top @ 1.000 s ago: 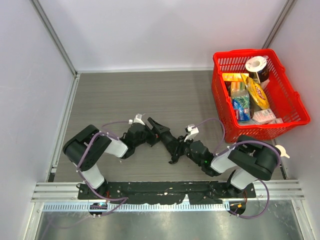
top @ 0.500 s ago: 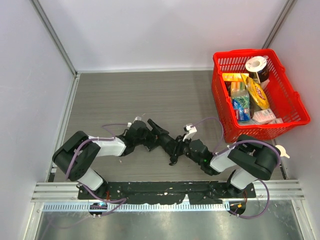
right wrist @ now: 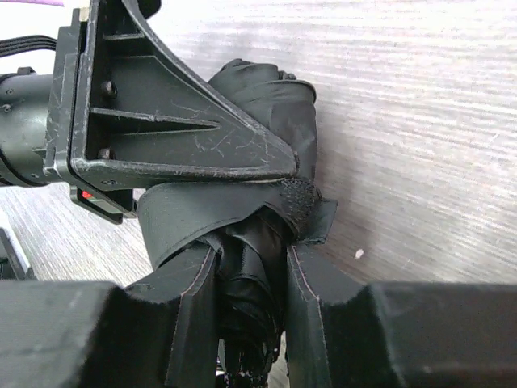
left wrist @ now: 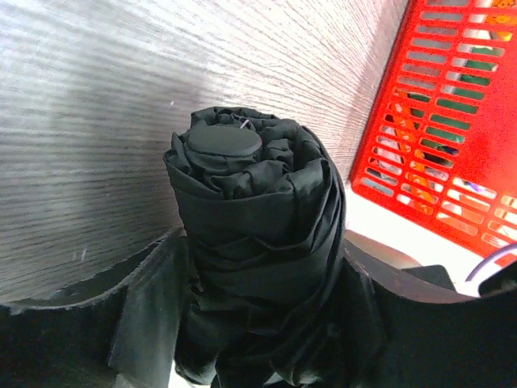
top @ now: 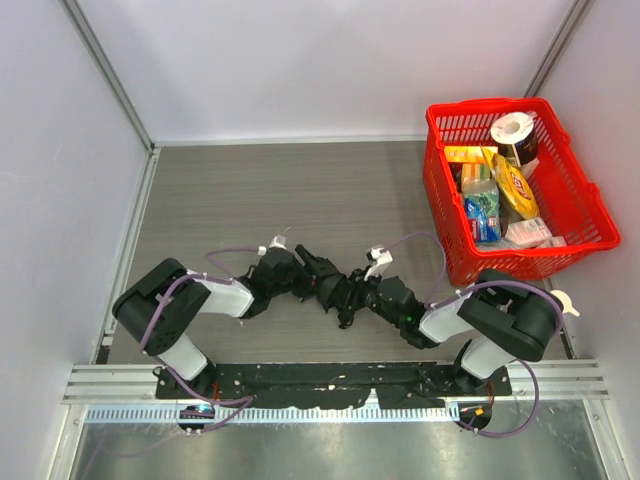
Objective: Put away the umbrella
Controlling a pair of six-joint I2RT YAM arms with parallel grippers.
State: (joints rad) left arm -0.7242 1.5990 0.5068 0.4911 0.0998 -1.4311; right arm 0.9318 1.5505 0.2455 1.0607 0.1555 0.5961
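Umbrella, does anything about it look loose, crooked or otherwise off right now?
Slightly. The umbrella is bundled unevenly: its canopy folds bunch around the end cap, and in the right wrist view the Velcro strap wraps it with its tab end sticking out, not lying flat. No tear shows.

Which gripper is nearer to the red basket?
Right. The right gripper, shut on the umbrella, lies just left of the red basket and its near corner; the left gripper sits farther left, around the umbrella's other end.
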